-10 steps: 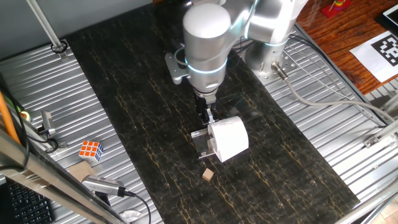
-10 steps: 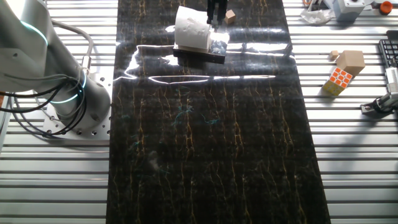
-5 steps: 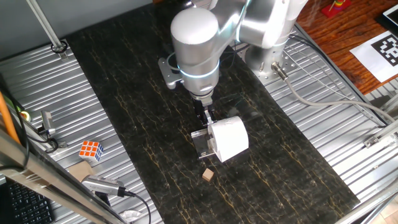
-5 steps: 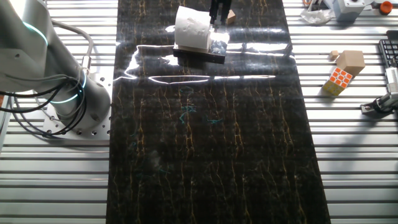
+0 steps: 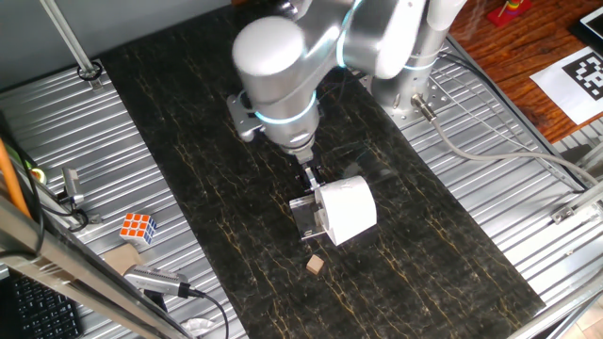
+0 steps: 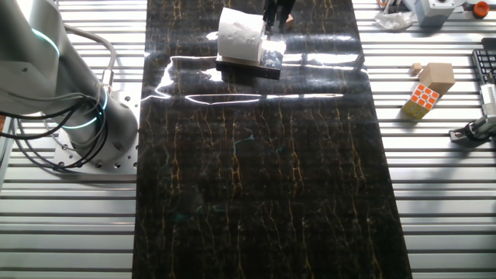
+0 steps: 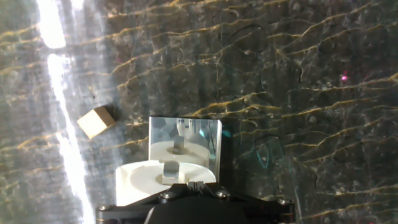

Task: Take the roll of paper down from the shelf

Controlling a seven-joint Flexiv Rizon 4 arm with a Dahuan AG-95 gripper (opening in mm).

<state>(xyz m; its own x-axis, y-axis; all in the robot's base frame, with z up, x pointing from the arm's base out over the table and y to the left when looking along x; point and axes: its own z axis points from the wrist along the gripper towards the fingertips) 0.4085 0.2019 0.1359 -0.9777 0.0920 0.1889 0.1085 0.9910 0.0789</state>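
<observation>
Plain white, thick, soft tissue paper roll (image 5: 347, 209) rested on small mirror-like shelf (image 5: 306, 216), near middle of dark marbled table (image 5: 188, 141). End effector (image 5: 310, 178) hovered just beside roll, on arm side. Fingers closed. Risk, as judged: side push could tip roll off shelf or slide light shelf. Small tan wooden cube (image 5: 316, 266) lay near.
</observation>
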